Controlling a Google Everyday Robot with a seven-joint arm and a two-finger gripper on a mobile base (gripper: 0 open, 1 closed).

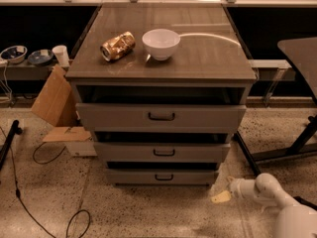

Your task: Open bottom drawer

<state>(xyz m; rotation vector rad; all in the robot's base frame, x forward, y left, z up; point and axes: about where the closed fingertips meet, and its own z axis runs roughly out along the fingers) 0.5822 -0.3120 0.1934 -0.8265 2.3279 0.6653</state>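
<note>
The bottom drawer (161, 176) is the lowest and narrowest of three grey fronts on the cabinet, with a small black bar handle (164, 177) at its middle. A dark gap shows above its front. My gripper (221, 197) is low near the floor, to the right of and slightly below the bottom drawer's right corner. It sits at the end of the white arm (262, 190), which comes in from the lower right. It is apart from the handle and holds nothing that I can see.
The middle drawer (162, 151) and the top drawer (161, 116) sit above it. A white bowl (161, 43) and a crushed can (118, 45) lie on the cabinet top. Cardboard (54, 98) and cables (44, 152) are on the floor at left. A black table leg (277, 152) is at right.
</note>
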